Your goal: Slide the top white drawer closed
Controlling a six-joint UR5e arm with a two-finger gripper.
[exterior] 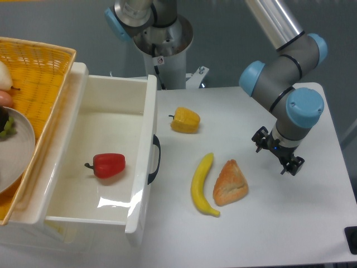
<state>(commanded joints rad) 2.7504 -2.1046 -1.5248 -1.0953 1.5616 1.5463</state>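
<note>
- The table (312,223) is white and smooth, with a rounded corner at the far right.
- Behind the table, the wall (50,22) is plain grey-blue.
- Soft light falls from above and makes faint shadows on the table top.

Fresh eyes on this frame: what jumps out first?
The top white drawer on the left, pulled wide open with a red pepper lying inside. Next, the food on the table beside it: a yellow pepper, a banana and a pastry. The hand hangs at the right, away from the drawer's black handle.
</note>
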